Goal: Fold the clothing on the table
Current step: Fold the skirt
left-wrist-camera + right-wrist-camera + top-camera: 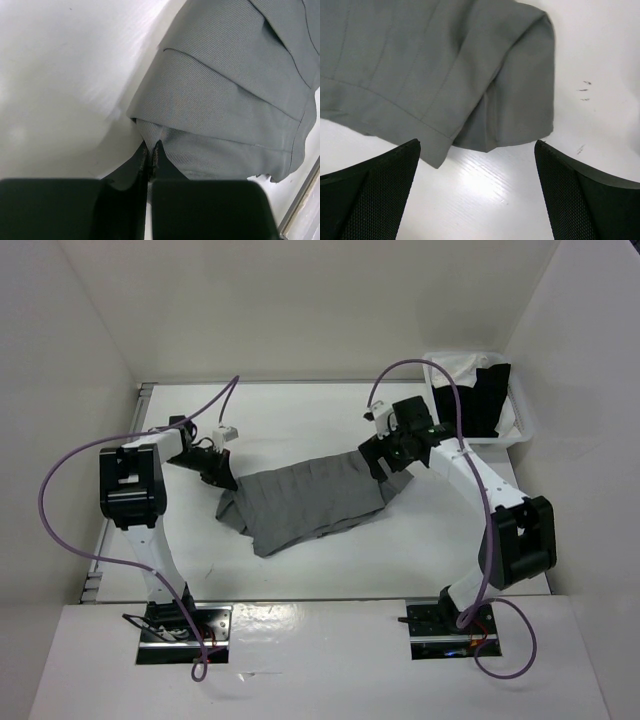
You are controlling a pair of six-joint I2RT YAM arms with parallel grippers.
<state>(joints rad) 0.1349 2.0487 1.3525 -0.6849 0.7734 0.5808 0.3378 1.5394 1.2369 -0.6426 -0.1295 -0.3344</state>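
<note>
Left gripper (150, 152) clamped on skirt (305, 502) left edge; right gripper (477, 145) spread wide.
Skirt's right corner sits between right fingers; table (290, 420) shows all round.

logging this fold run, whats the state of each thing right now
grey skirt: lying spread out on the table, not yet folded, rumpled at its left end
left gripper: shut, pinching the skirt's edge
right gripper: open over the skirt's other end, holding nothing
basket: far right, holding a black garment and a white garment
</note>
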